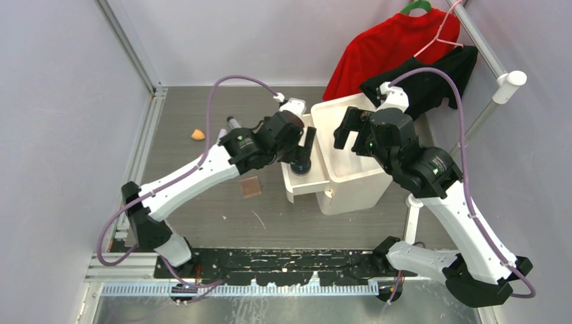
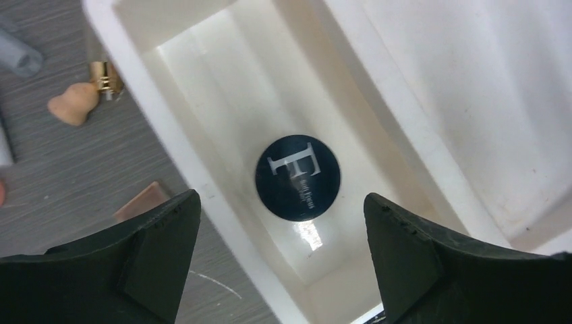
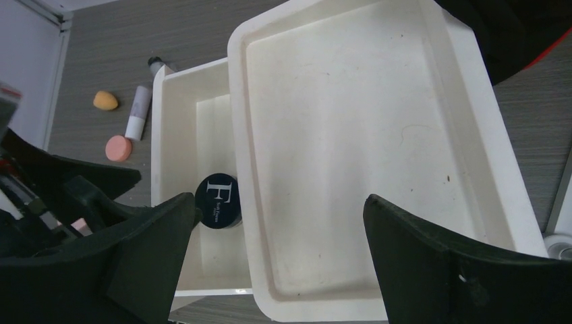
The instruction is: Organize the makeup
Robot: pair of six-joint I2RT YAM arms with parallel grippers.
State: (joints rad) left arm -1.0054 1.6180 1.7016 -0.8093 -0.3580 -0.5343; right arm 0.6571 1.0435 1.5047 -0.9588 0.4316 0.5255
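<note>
The round navy compact (image 2: 297, 177) lies flat on the floor of the white drawer (image 2: 202, 74), free of my fingers. My left gripper (image 2: 281, 196) hangs open just above it, over the drawer's near end (image 1: 305, 181). My right gripper (image 3: 278, 198) is open and empty over the organizer's top tray (image 3: 351, 135). On the table left of the drawer lie an orange sponge (image 3: 105, 100), a pink sponge (image 3: 118, 148), a white tube (image 3: 139, 111) and a gold-capped bottle (image 2: 106, 75). The square brown palette (image 1: 250, 187) lies beside the drawer's front corner.
Red and black clothes (image 1: 398, 47) hang on a rail at the back right, close behind the organizer (image 1: 357, 182). A white post (image 1: 506, 84) stands at the right. Grey walls close in the table on the left and at the back.
</note>
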